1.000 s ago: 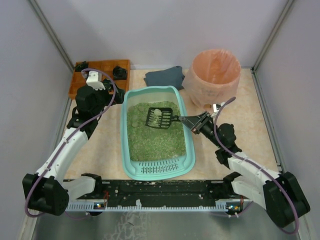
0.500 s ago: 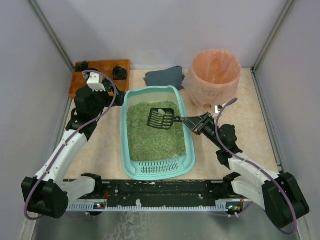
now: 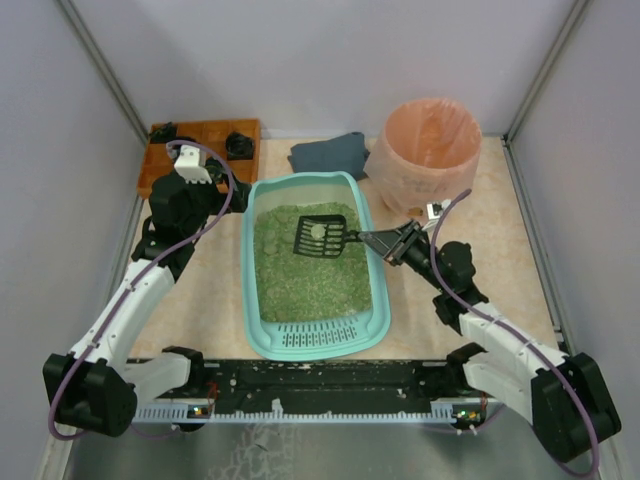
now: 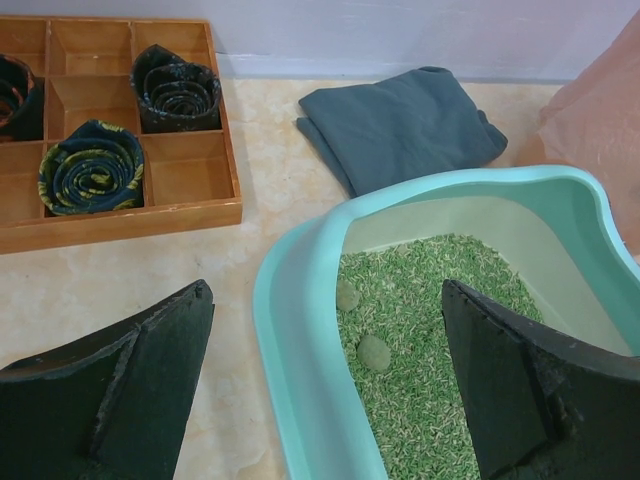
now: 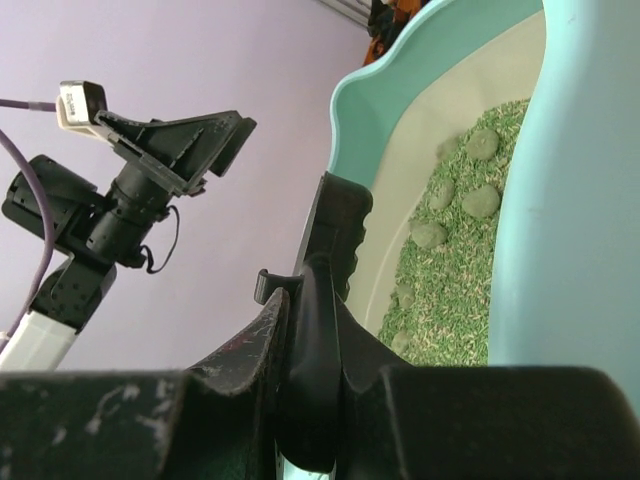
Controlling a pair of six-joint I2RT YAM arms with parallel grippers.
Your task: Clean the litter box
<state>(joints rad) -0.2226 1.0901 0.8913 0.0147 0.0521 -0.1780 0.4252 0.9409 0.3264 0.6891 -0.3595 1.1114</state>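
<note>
The light teal litter box with green granular litter lies mid-table, its slotted grille at the near end. My right gripper is shut on the handle of a black slotted scoop, held above the litter with a greenish clump on it. In the right wrist view the scoop handle is clamped between my fingers, and several clumps lie on the litter. My left gripper is open and empty at the box's far left corner. The left wrist view shows the box rim and two clumps between my fingers.
A round bin lined with a pink bag stands at the back right. A folded dark grey cloth lies behind the box. A brown wooden tray with dark rolled pieces sits at the back left.
My right gripper has kept the scoop over the litter, with the clump staying on it. The left arm has barely moved.
</note>
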